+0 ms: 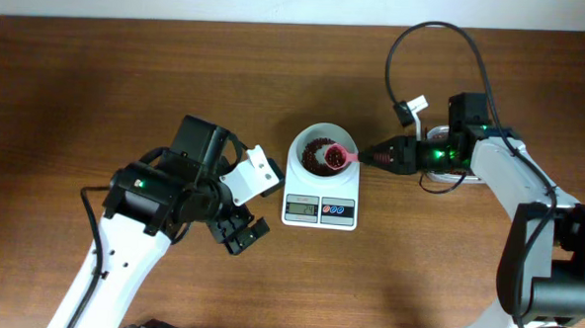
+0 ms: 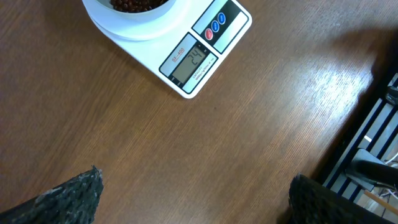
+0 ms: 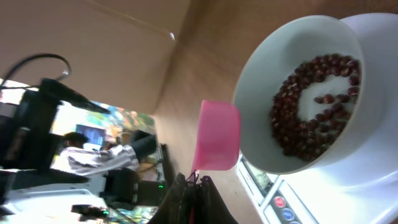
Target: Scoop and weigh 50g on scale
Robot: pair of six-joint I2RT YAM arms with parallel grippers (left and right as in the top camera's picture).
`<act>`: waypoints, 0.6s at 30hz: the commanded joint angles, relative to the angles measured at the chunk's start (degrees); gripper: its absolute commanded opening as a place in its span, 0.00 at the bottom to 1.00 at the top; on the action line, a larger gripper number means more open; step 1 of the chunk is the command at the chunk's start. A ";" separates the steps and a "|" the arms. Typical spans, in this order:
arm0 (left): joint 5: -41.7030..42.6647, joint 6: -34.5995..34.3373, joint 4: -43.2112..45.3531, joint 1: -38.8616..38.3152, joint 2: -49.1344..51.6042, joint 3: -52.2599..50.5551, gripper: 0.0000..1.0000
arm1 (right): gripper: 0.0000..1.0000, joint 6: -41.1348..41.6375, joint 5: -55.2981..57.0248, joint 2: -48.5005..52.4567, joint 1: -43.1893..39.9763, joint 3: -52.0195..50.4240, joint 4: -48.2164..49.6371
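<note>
The left hand [image 1: 254, 204] hangs over bare tabletop [image 1: 98, 86] on the robot's side, its fingers [image 2: 68, 199] spread wide apart with nothing between them. Just beyond it stands the white digital scale [image 1: 320, 211]. Its grey display [image 2: 194, 60] reads 24 in the left wrist view, with the red and blue buttons [image 2: 214, 26] alongside. On the scale's platform sits the round white bowl [image 1: 298, 140]. The dark red-brown beans [image 1: 317, 157] lie loosely across its bottom, leaving patches of white bare. At the bowl's right rim is a pink scoop [image 1: 339, 156], which from overhead is full of beans. The right hand [image 1: 384, 155] reaches in from the right, its fingers pressed together on the scoop's handle.
</note>
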 commanded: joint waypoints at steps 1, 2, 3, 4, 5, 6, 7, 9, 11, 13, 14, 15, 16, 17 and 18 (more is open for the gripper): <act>0.61 0.92 0.09 0.20 -0.37 -0.17 0.99 | 0.04 -0.83 3.50 0.48 1.88 0.02 4.52; 0.61 0.92 0.09 0.20 -0.37 -0.17 0.99 | 0.04 -0.85 4.39 0.48 2.51 0.02 7.17; 0.61 0.92 0.09 0.20 -0.37 -0.17 0.98 | 0.04 -0.85 6.36 0.48 3.28 0.02 10.14; 0.61 0.92 0.09 0.20 -0.37 -0.17 0.99 | 0.04 -0.85 9.46 0.48 3.74 0.02 12.26; 0.61 0.92 0.09 0.20 -0.37 -0.17 0.99 | 0.04 -0.85 12.72 0.48 4.17 0.02 13.97; 0.61 0.92 0.09 0.20 -0.37 -0.17 0.99 | 0.04 -0.87 16.06 0.48 4.61 0.02 15.96; 0.61 0.92 0.09 0.20 -0.37 -0.17 0.99 | 0.04 -2.89 18.01 0.48 4.94 0.02 17.51; 0.61 0.92 0.09 0.20 -0.37 -0.17 0.99 | 0.04 -11.34 18.47 0.48 5.22 0.02 19.45; 0.61 0.92 0.09 0.20 -0.37 -0.17 0.99 | 0.04 -18.01 18.43 0.48 5.07 0.02 20.37; 0.61 0.92 0.09 0.20 -0.37 -0.17 0.99 | 0.04 -20.59 18.05 0.48 5.07 0.02 20.52; 0.61 0.92 0.09 0.20 -0.37 -0.17 0.99 | 0.04 -20.63 17.03 0.48 5.07 0.02 20.55; 0.61 0.92 0.09 0.20 -0.37 -0.17 0.99 | 0.04 -20.63 15.93 0.48 5.07 0.02 20.55; 0.61 0.92 0.09 0.20 -0.37 -0.17 0.99 | 0.04 -20.63 14.97 0.48 5.07 0.02 20.55; 0.61 0.92 0.09 0.20 -0.37 -0.17 0.99 | 0.04 -20.70 12.68 0.48 5.07 0.02 20.52; 0.61 0.92 0.09 0.20 -0.37 -0.17 0.99 | 0.04 -20.83 10.25 0.48 5.07 0.02 20.52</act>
